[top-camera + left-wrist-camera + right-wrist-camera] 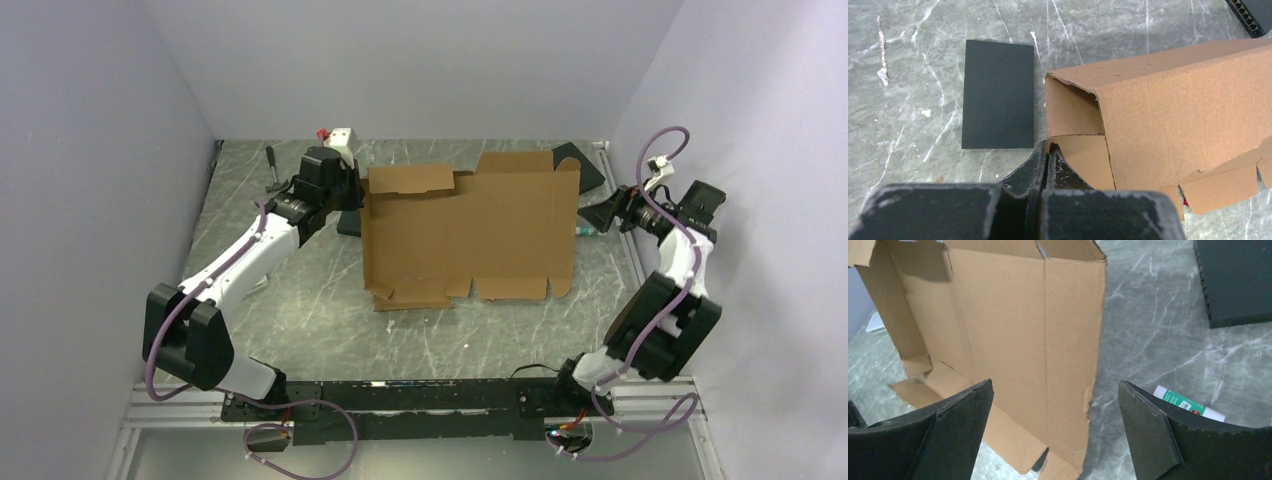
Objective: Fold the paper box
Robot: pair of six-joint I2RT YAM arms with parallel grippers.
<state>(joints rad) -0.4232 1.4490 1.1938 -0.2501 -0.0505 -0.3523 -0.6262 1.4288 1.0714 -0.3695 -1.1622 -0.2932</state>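
Paper box: the brown cardboard paper box (470, 225) is held up off the table (300, 320) between the two arms, by the left pincer. Most of it is open and flat. Its left end is folded up into a hollow wall.
Long axis: it runs left to right across the table, from one arm to the other, so each short end of the box faces one pincer.
Left pincer: the left pincer (352, 192) is at the left end of the box, at the folded wall. It is clenched, and the edge of the box is between the jaws. In the wrist view the left pincer (1048, 152) is at the lower corner of the wall.
Right pincer: the right pincer (603, 215) is just off the right end of the box, released and spread wide. In its wrist view the right edge of the box is ahead, between the two jaws, and not yet grasped.
Relation for the coming move: the box lies to the left of the right pincer. I judge this arm is the better placed to take the flat right end.
Other things: a flat black box (998, 95) lies left of the box, and a white-and-green tube (1188, 404) lies right of it.
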